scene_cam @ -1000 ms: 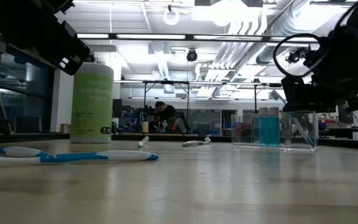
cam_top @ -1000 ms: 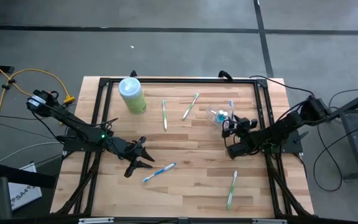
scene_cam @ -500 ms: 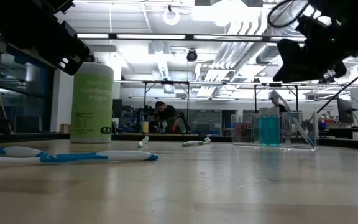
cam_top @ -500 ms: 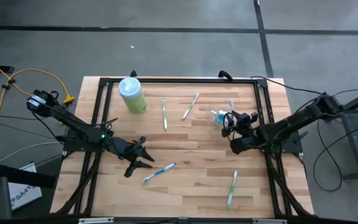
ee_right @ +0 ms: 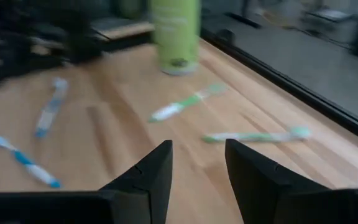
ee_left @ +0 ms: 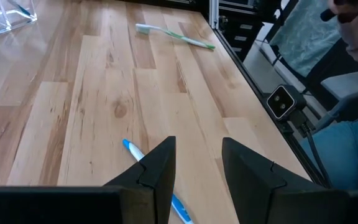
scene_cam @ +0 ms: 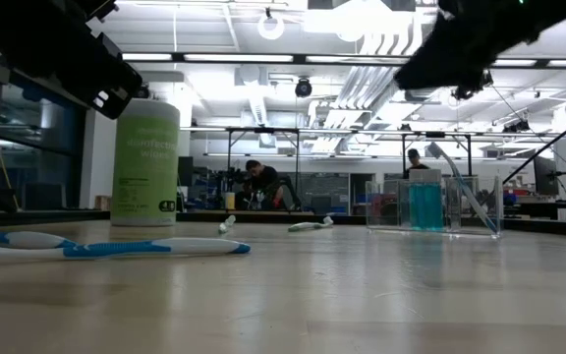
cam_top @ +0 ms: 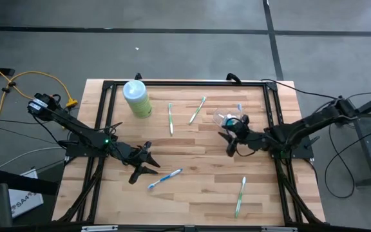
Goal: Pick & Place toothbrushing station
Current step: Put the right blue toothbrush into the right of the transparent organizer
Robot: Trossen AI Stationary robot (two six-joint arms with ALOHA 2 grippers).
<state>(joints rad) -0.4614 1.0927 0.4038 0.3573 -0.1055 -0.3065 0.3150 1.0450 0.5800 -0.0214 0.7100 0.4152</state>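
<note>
right arm drawing away from the holder, nothing grasped

we judge this the retreat step. our right gripper (cam_top: 226, 143) hangs above the table just beside the toothbrushing station (cam_top: 229, 120), fingers parted and empty. the clear holder stands upright near the table's far right part, with a brush and something blue inside. next we need to move the jaws on toward the loose brushes. our left gripper (cam_top: 148, 161) waits, parted and empty, over the blue toothbrush (cam_top: 165, 178). green toothbrushes (cam_top: 197, 109) and the pale-green bottle (cam_top: 137, 98) lie apart; nothing blocks the path.
</note>
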